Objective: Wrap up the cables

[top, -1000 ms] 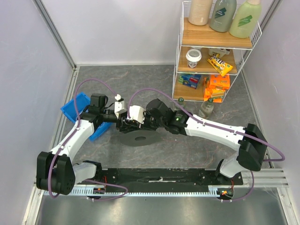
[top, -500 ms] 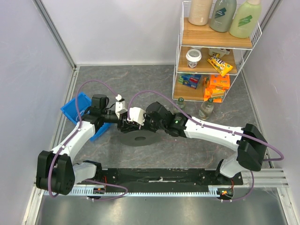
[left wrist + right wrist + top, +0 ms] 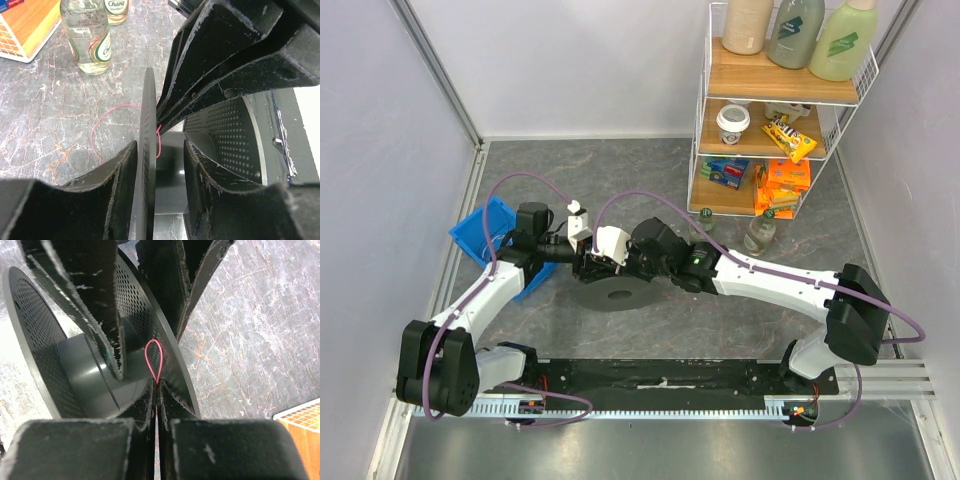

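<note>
Right hand (image 3: 156, 386) pinched shut on pink cable (image 3: 154, 340) at spool (image 3: 85, 365) hub. Left hand (image 3: 159, 152) straddles spool flange, clamp unclear. Best to hold cable taut, feeding between flanges.

One cable (image 3: 162, 356) is visible: a string-thin, flexible, pink-red wire. It is clamped between the closed fingertips of the right pincer (image 3: 156, 386). Directly beyond those fingertips it forms a small, upright teardrop loop. In the left wrist view, a short length hangs just below the right pincer tips. A slack open curve lies on the surface (image 3: 50, 115), ahead of and beside the left pincer (image 3: 160, 147).
</note>
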`<state>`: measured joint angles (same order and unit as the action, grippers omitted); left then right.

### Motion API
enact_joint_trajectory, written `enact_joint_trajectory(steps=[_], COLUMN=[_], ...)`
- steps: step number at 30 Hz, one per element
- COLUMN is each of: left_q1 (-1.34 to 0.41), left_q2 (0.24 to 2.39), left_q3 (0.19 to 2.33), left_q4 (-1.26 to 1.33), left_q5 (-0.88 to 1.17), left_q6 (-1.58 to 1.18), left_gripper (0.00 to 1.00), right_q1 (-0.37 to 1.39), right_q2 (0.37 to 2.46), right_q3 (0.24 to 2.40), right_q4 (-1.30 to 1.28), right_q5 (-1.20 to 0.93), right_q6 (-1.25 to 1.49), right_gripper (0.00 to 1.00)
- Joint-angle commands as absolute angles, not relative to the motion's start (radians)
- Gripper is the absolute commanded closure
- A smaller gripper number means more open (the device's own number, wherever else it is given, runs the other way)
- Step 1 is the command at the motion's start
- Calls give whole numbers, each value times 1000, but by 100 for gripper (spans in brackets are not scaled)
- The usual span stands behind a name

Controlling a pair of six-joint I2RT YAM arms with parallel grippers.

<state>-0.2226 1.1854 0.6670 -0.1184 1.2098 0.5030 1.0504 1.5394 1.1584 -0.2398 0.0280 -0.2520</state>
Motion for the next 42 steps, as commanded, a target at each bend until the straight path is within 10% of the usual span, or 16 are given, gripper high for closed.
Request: enact_joint_trajectory(steps=[1,14,20,42], left_q1=[-229,-238,-241,-307], left_q2=[1183,1175,1155,1037], left_q3=[655,638,669,856], left_q4=[-37,23,-70,-222], left_q5=[1226,1184,1164,1209], left_q6=[419,356,436,710], left_gripper=[56,98,98,98], right_q1=[1057,1058,1045,927], right_q2=[1531,1526,1462,1229], right_q3=[1147,1144,1144,1118], right_q4=[-195,-178,-235,-227], right_q5=[43,66,75,-311], right_q6=[-229,-199,-216,-310], right_gripper=[100,95,56,30])
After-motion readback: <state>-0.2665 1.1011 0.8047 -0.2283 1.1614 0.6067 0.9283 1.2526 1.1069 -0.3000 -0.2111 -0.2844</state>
